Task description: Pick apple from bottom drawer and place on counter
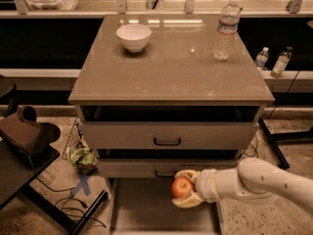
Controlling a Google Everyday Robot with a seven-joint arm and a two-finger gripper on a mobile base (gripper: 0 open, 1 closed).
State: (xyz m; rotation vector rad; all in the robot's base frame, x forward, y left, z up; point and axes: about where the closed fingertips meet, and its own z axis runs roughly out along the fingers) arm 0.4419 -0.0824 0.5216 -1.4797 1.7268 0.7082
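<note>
The red-orange apple is held in my gripper, whose pale fingers close around it above and below. The white arm reaches in from the lower right. The apple hangs above the open bottom drawer, in front of the lower drawer front with the black handle. The counter is the glossy grey-beige top slab of the cabinet, well above the gripper.
A white bowl stands at the counter's back left and a clear water bottle at its back right. Two drawers with black handles are partly pulled out. A dark table with a brown object stands at the left.
</note>
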